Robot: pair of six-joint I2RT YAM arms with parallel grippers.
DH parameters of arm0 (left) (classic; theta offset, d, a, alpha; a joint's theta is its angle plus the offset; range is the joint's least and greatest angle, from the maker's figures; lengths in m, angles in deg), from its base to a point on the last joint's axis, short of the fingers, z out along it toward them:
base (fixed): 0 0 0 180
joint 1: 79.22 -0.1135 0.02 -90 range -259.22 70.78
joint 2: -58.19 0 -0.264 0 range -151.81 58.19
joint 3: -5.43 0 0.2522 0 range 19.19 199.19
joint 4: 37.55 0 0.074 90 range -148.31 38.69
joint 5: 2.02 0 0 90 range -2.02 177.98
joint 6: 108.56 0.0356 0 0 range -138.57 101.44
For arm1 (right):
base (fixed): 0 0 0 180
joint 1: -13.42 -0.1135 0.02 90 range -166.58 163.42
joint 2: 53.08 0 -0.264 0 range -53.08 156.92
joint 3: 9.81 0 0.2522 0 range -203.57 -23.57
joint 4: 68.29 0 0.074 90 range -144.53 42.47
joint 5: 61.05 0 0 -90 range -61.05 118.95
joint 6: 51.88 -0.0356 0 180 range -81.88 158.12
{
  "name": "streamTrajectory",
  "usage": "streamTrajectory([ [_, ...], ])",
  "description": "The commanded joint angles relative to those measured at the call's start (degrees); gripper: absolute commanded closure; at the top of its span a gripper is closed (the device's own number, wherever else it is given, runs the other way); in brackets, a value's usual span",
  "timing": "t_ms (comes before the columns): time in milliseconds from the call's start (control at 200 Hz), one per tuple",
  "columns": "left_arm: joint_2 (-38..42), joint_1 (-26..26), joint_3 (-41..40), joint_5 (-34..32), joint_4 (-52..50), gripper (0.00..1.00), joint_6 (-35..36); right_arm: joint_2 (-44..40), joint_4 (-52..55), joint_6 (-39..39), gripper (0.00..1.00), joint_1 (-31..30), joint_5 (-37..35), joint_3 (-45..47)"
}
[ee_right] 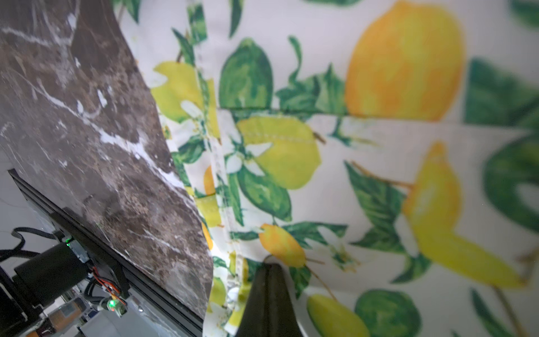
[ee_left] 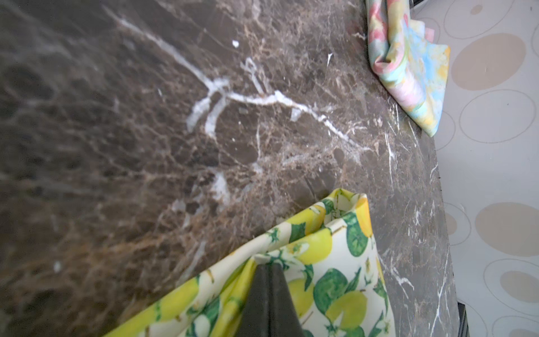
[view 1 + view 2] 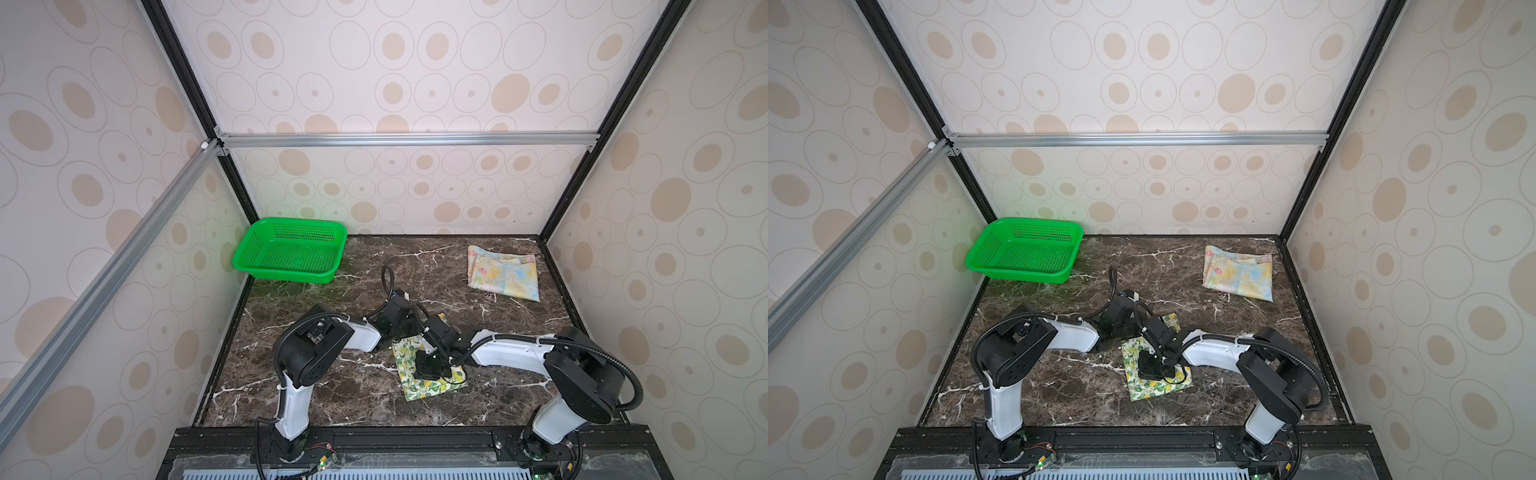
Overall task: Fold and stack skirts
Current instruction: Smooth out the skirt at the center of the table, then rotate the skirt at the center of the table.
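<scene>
- In both top views I count two skirts. The lemon skirt (image 3: pixel 432 388) (image 3: pixel 1156 388) lies folded on the near middle of the marble table (image 3: pixel 332 395). The floral skirt (image 3: pixel 503 272) (image 3: pixel 1237 274) lies folded near the far right corner, well apart from it.
- I count one container, the green basket (image 3: pixel 305 237) (image 3: pixel 1038 237), at the far left corner. Inside it I see only its own perforated floor.
- I count two arms. The left arm (image 3: pixel 361 334) and the right arm (image 3: pixel 507 353) meet above the lemon skirt and hide its far part. Because of their wrists I cannot see the fingertips from above.
- In the left wrist view, the left gripper (image 2: pixel 267 262) has its fingers pressed together on a fold of the lemon skirt. The cloth runs to the tips in creases. Beyond it is bare marble, and then the floral skirt at the table's edge, just beside the patterned wall (image 2: pixel 493 175).
- In the right wrist view, the right gripper (image 1: pixel 269 267) is also clenched on the lemon skirt, and the cloth puckers at the tips. The lemon print fills most of this picture and is blurred where it is closest to the camera. Beside the cloth I see marble and the black frame (image 1: pixel 116 256) at the table's near edge.
</scene>
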Motion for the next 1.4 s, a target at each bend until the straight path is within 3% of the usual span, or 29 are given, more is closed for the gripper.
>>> streamTrajectory([
  [0,-1.1,-1.4,2.6,-0.9,-0.3,1.0,3.0,1.9,-0.3,2.0,1.0,-1.3,0.0,-2.0],
  [130,3.9,-1.7,4.4,-0.8,-3.5,1.0,6.0,-2.4,4.6,3.0,1.0,-0.8,0.8,-4.6],
  [260,11.1,-1.5,0.9,0.3,-4.2,1.0,3.8,-9.5,10.9,4.7,1.0,1.5,0.2,-6.3],
  [460,21.5,1.7,-4.8,-1.7,-9.5,1.0,3.3,-15.7,13.7,9.2,1.0,13.6,0.0,-6.1],
  [650,22.9,8.9,-8.3,-2.1,-11.5,1.0,-1.0,-6.4,12.3,17.7,1.0,22.2,3.2,-11.2],
  [890,18.4,15.3,-12.8,-2.4,-5.7,1.0,-6.7,7.3,11.2,23.1,1.0,24.1,2.1,-18.4],
  [1140,14.6,17.5,-12.8,-1.0,-6.6,1.0,-8.5,12.9,10.6,23.8,1.0,25.5,-0.1,-19.6],
  [1395,15.2,17.4,-14.0,-0.9,-14.4,1.0,-8.2,13.2,7.5,21.5,1.0,28.1,-1.0,-16.7],
])
